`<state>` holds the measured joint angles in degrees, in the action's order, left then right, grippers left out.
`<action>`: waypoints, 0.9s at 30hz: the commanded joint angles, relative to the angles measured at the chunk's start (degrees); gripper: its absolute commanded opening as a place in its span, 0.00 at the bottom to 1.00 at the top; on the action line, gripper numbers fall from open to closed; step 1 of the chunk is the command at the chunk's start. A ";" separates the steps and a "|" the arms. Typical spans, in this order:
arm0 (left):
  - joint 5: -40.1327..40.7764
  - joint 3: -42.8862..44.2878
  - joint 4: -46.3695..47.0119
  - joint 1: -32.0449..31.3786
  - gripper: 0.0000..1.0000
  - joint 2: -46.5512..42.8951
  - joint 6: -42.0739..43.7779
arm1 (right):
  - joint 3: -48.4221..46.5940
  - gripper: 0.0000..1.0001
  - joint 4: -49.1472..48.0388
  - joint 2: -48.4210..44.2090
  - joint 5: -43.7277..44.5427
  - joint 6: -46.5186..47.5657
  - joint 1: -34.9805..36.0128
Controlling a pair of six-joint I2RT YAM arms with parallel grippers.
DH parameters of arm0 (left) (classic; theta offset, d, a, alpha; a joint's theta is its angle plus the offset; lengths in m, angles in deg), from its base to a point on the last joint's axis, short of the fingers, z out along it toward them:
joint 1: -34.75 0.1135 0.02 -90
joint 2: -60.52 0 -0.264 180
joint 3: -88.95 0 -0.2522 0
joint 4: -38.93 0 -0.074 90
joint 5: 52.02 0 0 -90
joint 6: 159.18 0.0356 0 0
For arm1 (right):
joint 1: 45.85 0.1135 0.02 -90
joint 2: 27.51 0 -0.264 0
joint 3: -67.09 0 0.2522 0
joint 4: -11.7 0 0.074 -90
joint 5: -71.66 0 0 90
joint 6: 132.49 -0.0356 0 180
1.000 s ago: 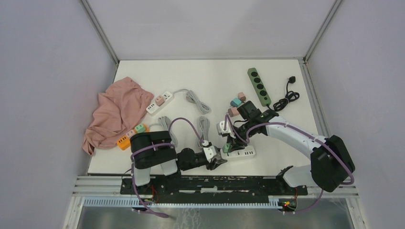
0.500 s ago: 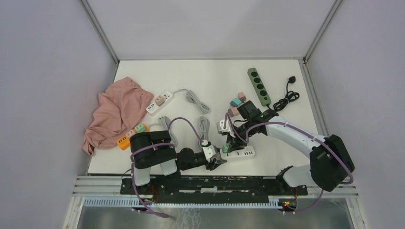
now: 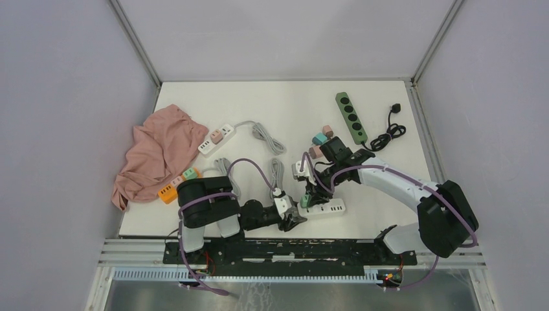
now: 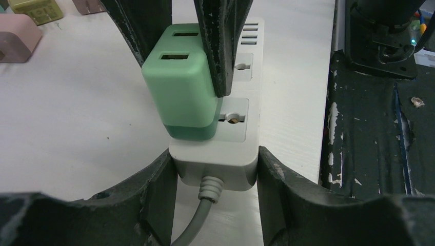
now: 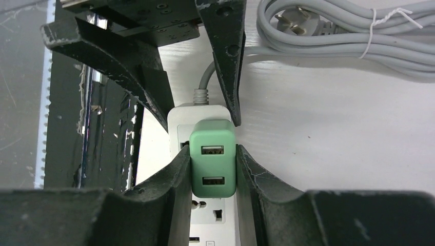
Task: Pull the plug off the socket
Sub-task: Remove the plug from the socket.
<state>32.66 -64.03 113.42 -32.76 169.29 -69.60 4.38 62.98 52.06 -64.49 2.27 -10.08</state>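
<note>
The right gripper (image 5: 213, 166) has its two dark fingers clamped flat on the long sides of the green block-shaped plastic plug (image 4: 179, 97). That grip squares it up for a straight pull. The plug sits in the first socket of the white plastic power strip (image 4: 241, 130), right at the strip's cable end. The left gripper (image 4: 213, 171) comes in from that same end. Its fingers (image 4: 156, 187) are pressed against both side walls of the strip, either side of the grey cable (image 4: 197, 218), most likely to pin the strip down so it doesn't lift with the plug. The plug stands upright off the strip's face with its two USB slots pointing up, away from the strip. Its longer side runs along the strip's length. No prongs show, so it looks not yet out.
</note>
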 commanded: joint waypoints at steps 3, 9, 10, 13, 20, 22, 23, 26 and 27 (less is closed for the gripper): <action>0.77 -0.73 8.52 0.54 0.03 -0.12 0.42 | -2.23 0.00 -1.60 -2.33 -2.48 -3.84 -3.63; -0.29 -0.65 8.43 0.70 0.03 -0.17 0.21 | -1.04 0.00 8.91 -3.71 -7.90 11.65 -3.21; -0.29 -0.61 8.47 0.71 0.03 -0.22 0.17 | -0.95 0.00 9.12 -3.64 -9.16 12.04 -2.60; -0.42 -0.39 8.42 0.70 0.03 -0.23 0.08 | -1.02 0.00 7.08 -2.73 -10.50 9.21 -0.25; -0.96 -0.23 8.41 0.76 0.03 0.07 -0.28 | -2.26 0.00 -4.15 -1.77 -6.09 -7.24 -0.50; -0.93 -0.29 8.40 0.71 0.03 0.12 -0.29 | -2.16 0.00 -4.26 -2.37 -5.54 -7.57 -2.17; -0.92 -0.37 8.42 0.73 0.03 0.06 -0.28 | -2.03 0.00 -3.86 -2.75 -5.53 -7.11 -3.00; -0.76 -0.65 8.39 0.79 0.03 -0.05 -0.09 | -1.85 0.00 -0.57 -3.97 -5.12 -2.58 -4.02; -0.82 -0.84 8.40 0.85 0.03 -0.17 -0.10 | -1.76 0.00 0.61 -4.33 -4.95 -0.67 -4.05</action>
<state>31.42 -64.40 113.20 -32.34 169.35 -70.06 4.36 62.30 50.57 -69.52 -1.19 -13.27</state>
